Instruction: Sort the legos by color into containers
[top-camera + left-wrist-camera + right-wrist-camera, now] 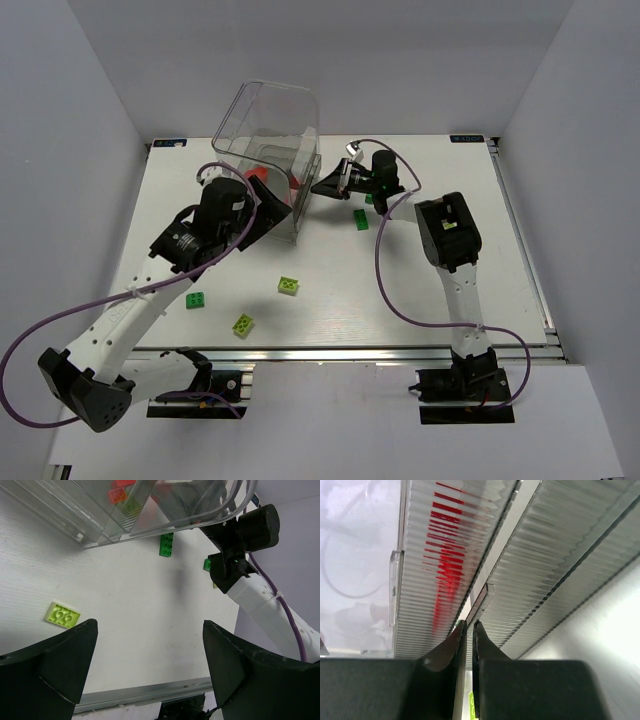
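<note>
The clear plastic box stands at the back of the table, with red bricks inside. My right gripper is at the box's right side. In the right wrist view it is shut on a thin clear drawer tab, with a red blur behind the ribbed wall. My left gripper is at the box's front, open and empty. Loose bricks lie on the table: yellow-green, yellow-green, green and dark green.
In the left wrist view a yellow-green brick lies left of my fingers, and a dark green brick lies by the box's edge. The right arm is close on the right. White walls surround the table.
</note>
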You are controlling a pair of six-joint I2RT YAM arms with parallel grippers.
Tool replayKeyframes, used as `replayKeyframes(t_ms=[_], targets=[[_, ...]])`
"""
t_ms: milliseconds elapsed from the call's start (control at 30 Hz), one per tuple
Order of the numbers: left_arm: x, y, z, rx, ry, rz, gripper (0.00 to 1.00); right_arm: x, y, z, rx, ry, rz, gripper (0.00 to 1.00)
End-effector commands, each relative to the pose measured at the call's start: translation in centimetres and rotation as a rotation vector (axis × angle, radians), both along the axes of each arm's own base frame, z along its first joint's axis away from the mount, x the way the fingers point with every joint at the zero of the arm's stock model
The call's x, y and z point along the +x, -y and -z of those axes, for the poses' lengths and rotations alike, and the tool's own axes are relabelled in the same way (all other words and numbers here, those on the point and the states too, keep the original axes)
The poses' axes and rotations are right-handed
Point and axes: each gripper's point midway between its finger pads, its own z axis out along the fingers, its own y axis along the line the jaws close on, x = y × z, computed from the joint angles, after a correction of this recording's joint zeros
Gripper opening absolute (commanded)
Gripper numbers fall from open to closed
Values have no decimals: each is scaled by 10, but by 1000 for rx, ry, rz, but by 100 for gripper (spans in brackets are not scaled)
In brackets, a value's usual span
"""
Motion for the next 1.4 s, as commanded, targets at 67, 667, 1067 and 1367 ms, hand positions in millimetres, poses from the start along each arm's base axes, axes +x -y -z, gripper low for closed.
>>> replayKeyframes(t_ms=[67,667,1067,1367], targets=[[-7,-1,-9,-22,26,12,95,1,20,-29,10,126,10,0],[-26,6,43,-12,-115,73,54,-13,70,-20,-46,121,0,9],[-50,-9,92,76,-338,20,52,-21,91,-21,-195,250,-83,85],[-79,-40,133,46,-549,-240,32,-23,154,-44,-742,806,-41,89]])
